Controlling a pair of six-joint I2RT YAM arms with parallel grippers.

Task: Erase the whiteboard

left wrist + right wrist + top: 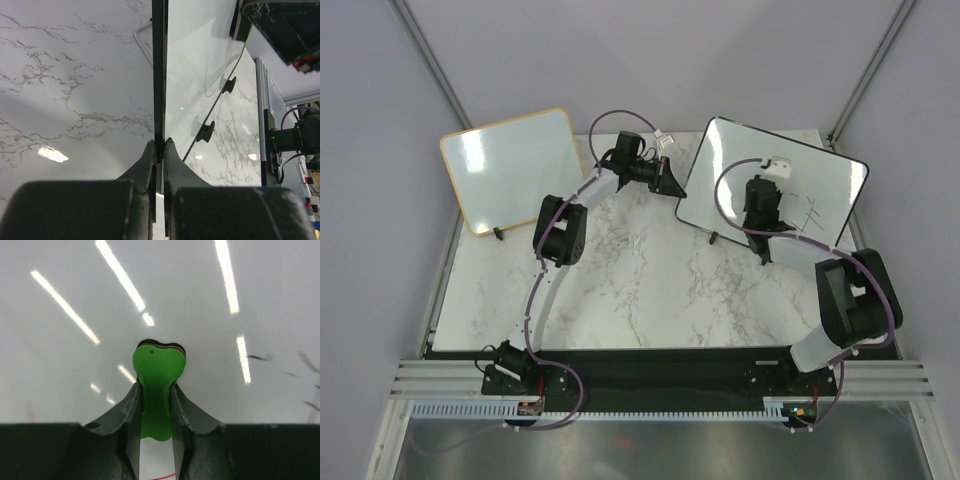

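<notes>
Top external view is showing us the whiteboard (735, 145) propped up, leaning back, at the right of the marble table (620, 290). Its glossy face is tilted upward, and a few black strokes (810, 212) are sitting on its right part. In the left wrist view we are also seeing a thin red line (206, 80) curving across the gloss and 2 small black feet (205, 131) jutting from the frame. The left gripper (160, 146) is pinching the board's thin black left edge, its 2 fingers closed tight on either side of the frame. We are judging that this hold is steadying the board so it does not slide under wiping pressure. The right gripper (156, 387) is reaching toward the middle of the board with its fingers narrowed around a green eraser (159, 365). The eraser's rounded head is pointing at the white surface; whether it is pressing on it we cannot tell. From this hand the board is standing directly ahead, filling its whole view. The black strokes (255, 357) are lying off to the right of the eraser, apart from it, so we are reckoning the wipe has to travel that way. Well apart on the far left, a tan-framed board (515, 170) is resting untouched.
</notes>
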